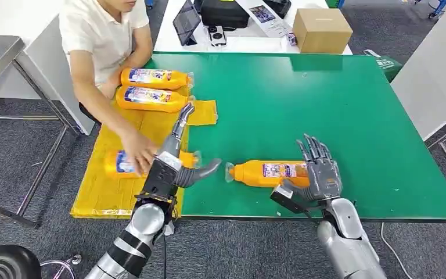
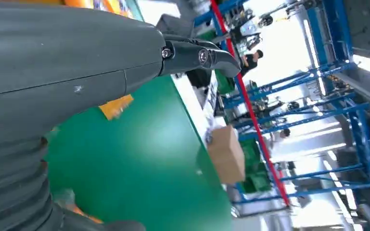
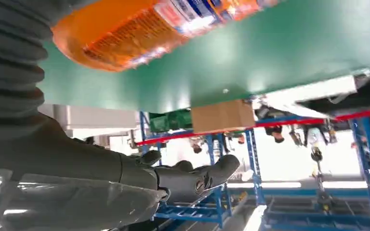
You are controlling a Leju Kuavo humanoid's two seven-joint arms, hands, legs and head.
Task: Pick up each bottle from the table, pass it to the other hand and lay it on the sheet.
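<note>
bottles, four of them, all orange plastic with blue-and-white labels, all lying on their sides. two sit side by side at the far end of the yellow sheet [image 1: 101, 195], the farther bottle [image 1: 154, 77] and the nearer one of the pair [image 1: 151, 98] almost touching. a third orange bottle [image 1: 122, 163] lies near the sheet's front end, with a person's hand [image 1: 139, 152] resting on it. the fourth orange bottle [image 1: 270, 172] lies on the bare green table top [image 1: 337, 110], cap pointing toward the sheet, its base end right against the right hand [image 1: 319, 172].

that right hand stands upright just behind the bottle's base, fingers [image 1: 313, 150] spread and pointing up, thumb low beside the bottle; nothing gripped. the right wrist view shows the bottle's base above the fingers with a gap between them.

the left hand [image 1: 177, 154] stretches out flat over the sheet's edge, fingers extended toward the pair of bottles, thumb out toward the fourth bottle's cap, holding nothing.

a person in a white shirt [image 1: 101, 35] sits at the table's left. a brown cardboard box [image 1: 322, 29] stands beyond the far edge on a white table. grey carpet floor, blue metal racking in the wrist views.
</note>
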